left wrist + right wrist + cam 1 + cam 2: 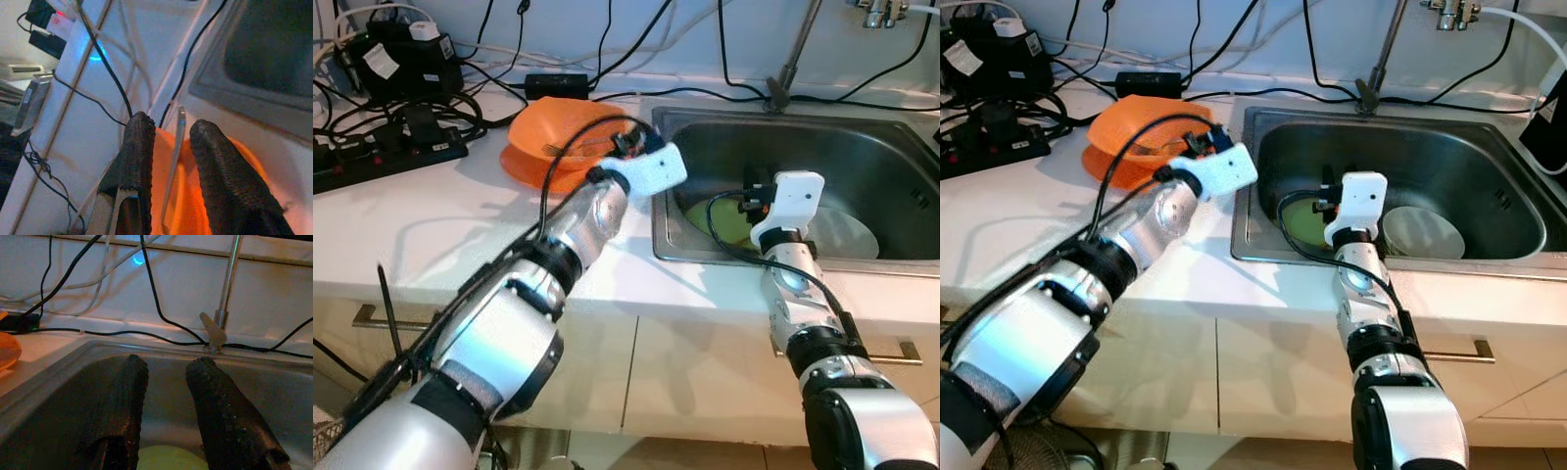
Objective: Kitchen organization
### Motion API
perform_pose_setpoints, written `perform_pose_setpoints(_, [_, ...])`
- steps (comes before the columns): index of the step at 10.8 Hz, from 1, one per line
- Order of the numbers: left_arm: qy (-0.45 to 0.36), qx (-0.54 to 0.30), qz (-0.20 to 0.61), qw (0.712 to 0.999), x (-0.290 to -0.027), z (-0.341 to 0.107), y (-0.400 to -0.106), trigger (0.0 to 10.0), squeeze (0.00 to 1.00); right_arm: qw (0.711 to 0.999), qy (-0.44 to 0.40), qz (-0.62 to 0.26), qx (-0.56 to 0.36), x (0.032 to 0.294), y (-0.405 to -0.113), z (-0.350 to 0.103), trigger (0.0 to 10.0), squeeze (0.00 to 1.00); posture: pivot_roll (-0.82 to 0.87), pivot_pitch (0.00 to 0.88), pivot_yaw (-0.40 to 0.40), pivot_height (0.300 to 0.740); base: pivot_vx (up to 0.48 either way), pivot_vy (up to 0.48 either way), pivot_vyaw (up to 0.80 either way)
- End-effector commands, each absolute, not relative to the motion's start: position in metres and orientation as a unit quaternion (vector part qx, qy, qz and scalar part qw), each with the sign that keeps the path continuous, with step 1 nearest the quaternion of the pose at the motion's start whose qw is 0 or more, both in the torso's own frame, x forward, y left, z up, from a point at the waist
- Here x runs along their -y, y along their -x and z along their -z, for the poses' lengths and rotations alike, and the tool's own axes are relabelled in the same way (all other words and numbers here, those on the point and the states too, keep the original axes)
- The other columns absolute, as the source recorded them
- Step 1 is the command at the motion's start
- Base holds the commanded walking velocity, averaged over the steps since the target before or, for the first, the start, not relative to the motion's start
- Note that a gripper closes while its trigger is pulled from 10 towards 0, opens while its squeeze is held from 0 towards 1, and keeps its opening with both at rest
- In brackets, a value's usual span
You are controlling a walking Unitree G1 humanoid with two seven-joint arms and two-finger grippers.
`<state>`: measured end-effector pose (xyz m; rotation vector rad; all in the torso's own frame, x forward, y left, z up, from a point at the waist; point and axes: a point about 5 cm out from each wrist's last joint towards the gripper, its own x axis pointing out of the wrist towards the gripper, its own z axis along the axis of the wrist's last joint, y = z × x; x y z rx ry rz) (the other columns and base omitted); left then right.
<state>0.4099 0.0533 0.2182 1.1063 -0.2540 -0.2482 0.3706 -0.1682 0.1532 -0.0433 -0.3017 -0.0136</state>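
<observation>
Orange bowl (560, 137) sits on the white counter (431, 235), directly under the left gripper (168, 134), just beside the sink's left rim. Left gripper's fingers (137, 152) stand a narrow gap apart, with a metal utensil handle (175, 156) lying in the bowl between them; contact with the handle cannot be confirmed. Right gripper (166, 374) is held above the steel sink (891, 166), fingers parted to a moderate gap and holding nothing. Green plate (1307, 220) lies on the sink floor just below and ahead of the right gripper; a pale dish (1420, 233) rests to its right, close by. Faucet stem (227, 289) rises from the sink's back rim, beyond the right gripper. Black cables (401, 108) and a power strip (382, 162) lie well to the left gripper's left.
</observation>
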Motion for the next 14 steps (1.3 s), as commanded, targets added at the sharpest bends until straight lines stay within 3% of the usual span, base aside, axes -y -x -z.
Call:
perform_pose_setpoints(1, [-0.523,0.127,0.108,0.836,-0.051,-0.224,-0.411,10.0,0.0,0.993,0.017,0.013,0.12,0.168,-0.365,-0.135,10.0,0.0,0.09,0.074,0.002,0.74,0.0,0.0,0.0])
perform_pose_setpoints(8, [-0.511,0.116,0.093,0.846,-0.05,-0.227,-0.413,10.0,0.0,0.984,0.016,0.013,0.176,0.174,-0.359,-0.16,10.0,0.0,0.02,0.137,-0.003,0.74,0.0,0.0,0.0])
perform_pose_setpoints(14, [-0.506,0.116,0.081,0.851,-0.052,-0.228,-0.413,10.0,0.0,0.972,-0.002,-0.007,0.236,0.164,-0.358,-0.206,10.0,0.0,0.01,0.172,-0.015,0.74,0.0,0.0,0.0])
